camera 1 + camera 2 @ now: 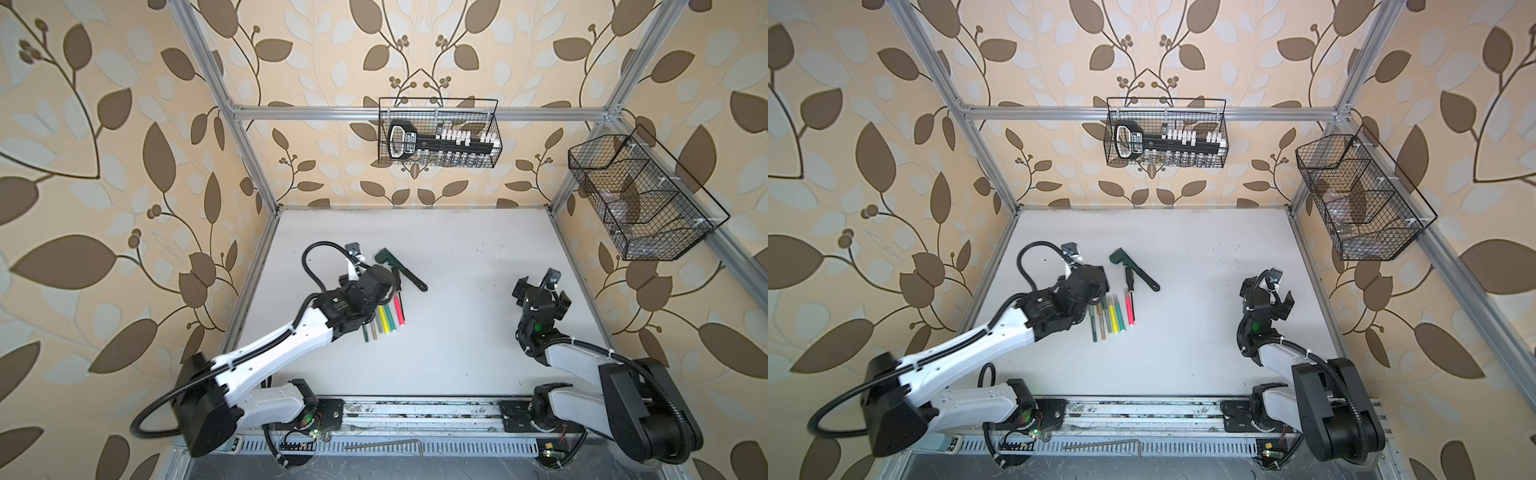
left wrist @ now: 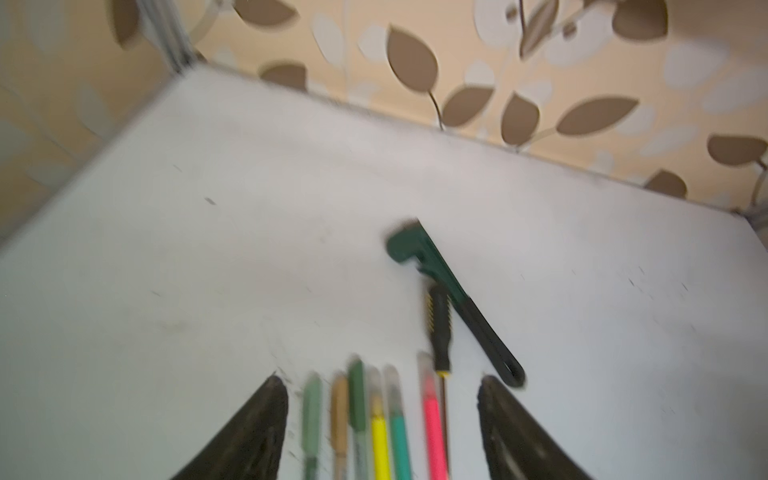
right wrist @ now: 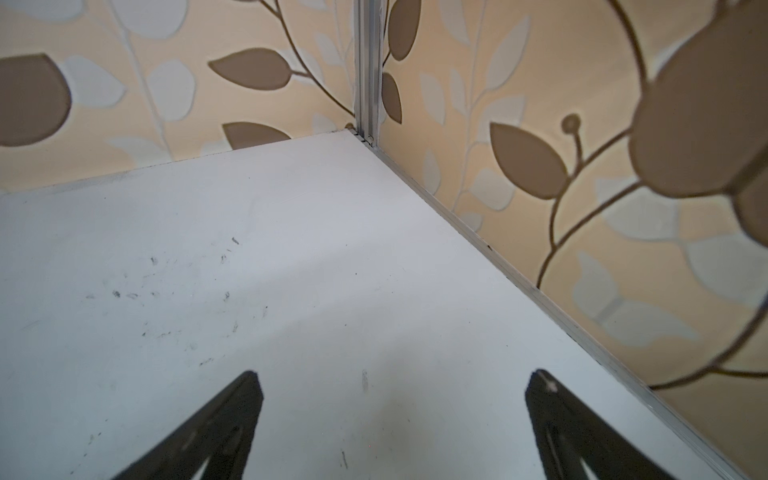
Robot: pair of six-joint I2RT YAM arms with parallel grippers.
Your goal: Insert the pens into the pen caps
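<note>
Several pens (image 2: 378, 432) lie side by side on the white table (image 1: 457, 257), left of the middle in both top views. Blur softens them, but each seems to wear one of the pen caps (image 2: 356, 390) on its far end: grey-green, gold-brown and dark green, then pale ones on the yellow, teal and pink pen (image 1: 400, 312). My left gripper (image 2: 382, 380) hovers open over the row's far ends, fingers either side of it, holding nothing. My right gripper (image 3: 392, 378) stands open and empty over bare table at the right (image 1: 540, 293).
A dark green wrench (image 1: 401, 270) and a black-handled screwdriver (image 2: 438, 332) lie just beyond the pens, the screwdriver beside the pink one. Wire baskets hang on the back wall (image 1: 438, 133) and right wall (image 1: 640, 199). An Allen key (image 1: 386, 446) rests on the front rail.
</note>
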